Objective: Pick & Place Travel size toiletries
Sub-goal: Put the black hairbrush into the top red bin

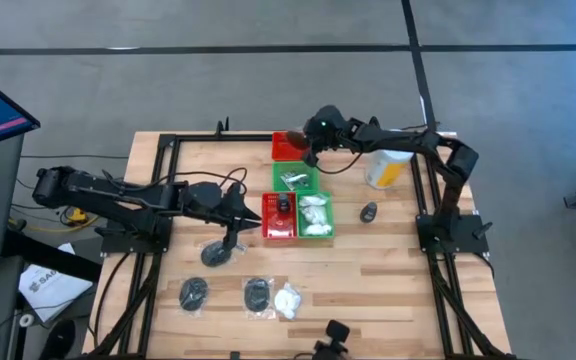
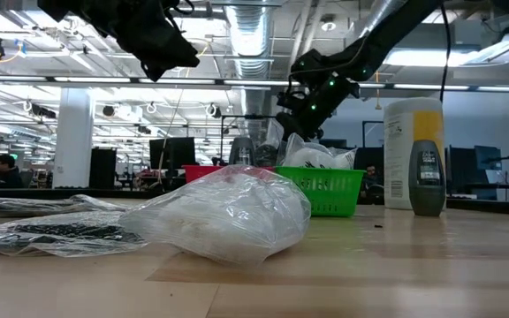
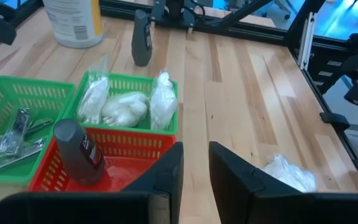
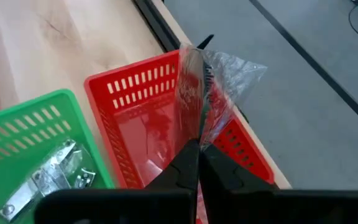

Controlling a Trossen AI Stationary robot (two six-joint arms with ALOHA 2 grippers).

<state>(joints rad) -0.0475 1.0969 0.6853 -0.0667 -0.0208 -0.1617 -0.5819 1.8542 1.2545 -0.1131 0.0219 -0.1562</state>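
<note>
Scanning from your left: the left gripper (image 1: 258,222) hovers at the near red tray (image 1: 279,228), which holds a small dark bottle (image 3: 79,152), and its fingers (image 3: 166,177) stand slightly parted on nothing. More packets lie on the surface nearer the front edge: two dark discs in plastic (image 1: 194,293) and a white puffy packet (image 1: 287,301), all well apart from that arm. Moving right, the green tray (image 1: 316,215) already carries white packets. The right gripper (image 1: 313,152) is what counts: its fingers are pressed together, pinching a clear plastic packet (image 4: 210,81) by its lower edge, so the packet stands up and away from the fingertips. It hangs directly over the far red tray (image 4: 129,99). Judging from that, you need only release it straight down.
</note>
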